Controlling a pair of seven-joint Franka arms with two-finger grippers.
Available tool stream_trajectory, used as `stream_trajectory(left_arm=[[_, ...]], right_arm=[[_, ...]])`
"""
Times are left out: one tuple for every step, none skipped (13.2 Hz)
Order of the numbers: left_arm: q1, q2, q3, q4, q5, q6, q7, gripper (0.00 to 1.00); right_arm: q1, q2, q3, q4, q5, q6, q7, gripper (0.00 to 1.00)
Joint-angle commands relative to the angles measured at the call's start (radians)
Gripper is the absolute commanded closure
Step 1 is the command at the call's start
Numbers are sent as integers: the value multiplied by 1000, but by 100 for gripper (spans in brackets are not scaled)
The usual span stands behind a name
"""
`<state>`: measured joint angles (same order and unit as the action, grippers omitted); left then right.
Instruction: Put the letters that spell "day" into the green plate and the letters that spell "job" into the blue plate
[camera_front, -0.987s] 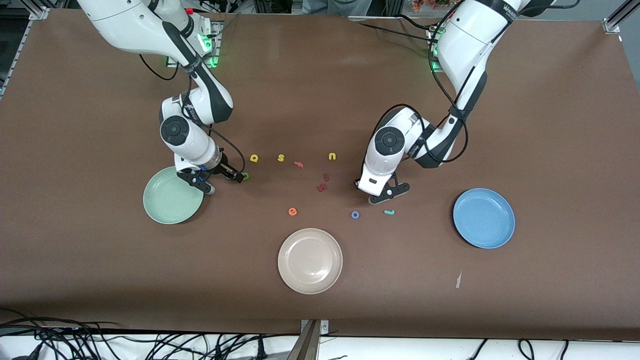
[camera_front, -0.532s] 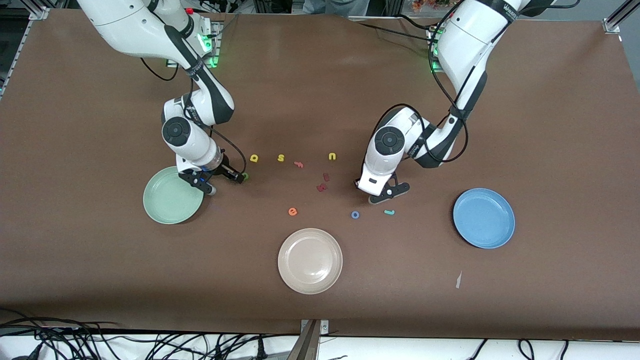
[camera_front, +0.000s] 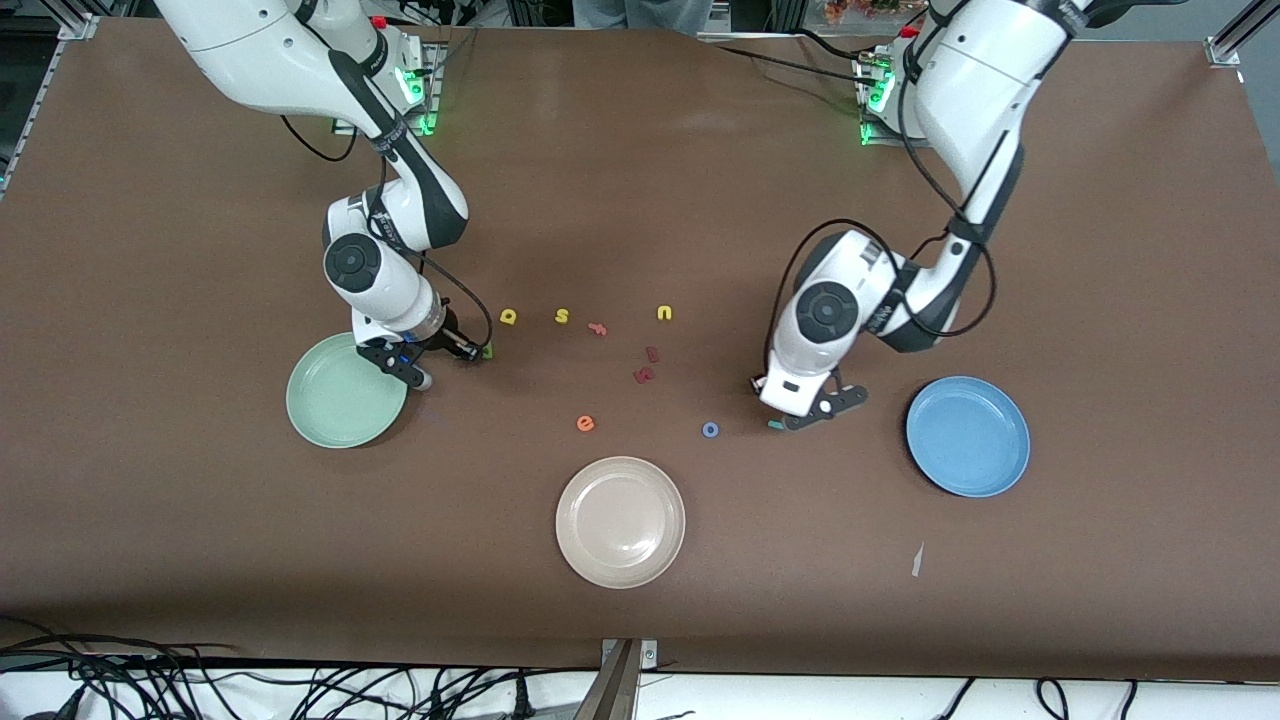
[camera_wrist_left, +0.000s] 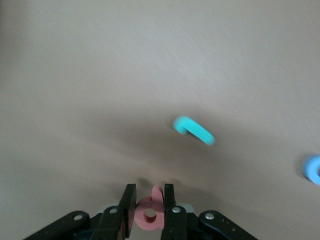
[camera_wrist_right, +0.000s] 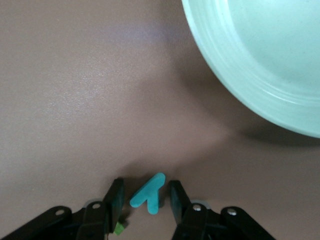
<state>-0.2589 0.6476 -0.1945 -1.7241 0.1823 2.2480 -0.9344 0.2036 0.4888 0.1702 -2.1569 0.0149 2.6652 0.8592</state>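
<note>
Since a second ago, the left pincer (camera_front: 812, 408) has carried its pinched pink b (camera_wrist_left: 151, 214) over the teal j (camera_wrist_left: 194, 130), toward the blue plate (camera_front: 968, 437). Right pincer (camera_front: 447, 360), half open, straddles the teal y (camera_wrist_right: 149, 193) on the worktop (camera_front: 640, 180) beside the green plate (camera_front: 345, 390), the olive d (camera_front: 487, 350) touching one finger.

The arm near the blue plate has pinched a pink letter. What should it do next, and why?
Probably carry it over the blue plate and release. The left gripper is shut on the pink letter, the "b" of "job", over the table beside the teal j, short of the plate. The right gripper straddles the teal y beside the green plate.
</note>
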Motion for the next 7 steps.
stream_trajectory(left_arm=[[107, -14, -5, 89, -32, -134, 193, 87], [159, -14, -3, 93, -32, -145, 265, 87], [202, -14, -3, 95, -30, -145, 328, 87], [245, -13, -2, 96, -21, -143, 385, 87], [286, -3, 1, 107, -14, -142, 441, 87], [323, 10, 6, 125, -14, -140, 510, 87], [357, 20, 9, 136, -14, -139, 567, 87]], right_arm=[[14, 14, -3, -8, 0, 22, 6, 69], [16, 13, -3, -8, 0, 24, 6, 76], [17, 13, -3, -8, 0, 24, 4, 82], [17, 13, -3, -8, -1, 24, 3, 88], [17, 13, -3, -8, -1, 24, 0, 96], [17, 11, -3, -8, -1, 22, -2, 100], [17, 7, -3, -8, -1, 19, -5, 100]])
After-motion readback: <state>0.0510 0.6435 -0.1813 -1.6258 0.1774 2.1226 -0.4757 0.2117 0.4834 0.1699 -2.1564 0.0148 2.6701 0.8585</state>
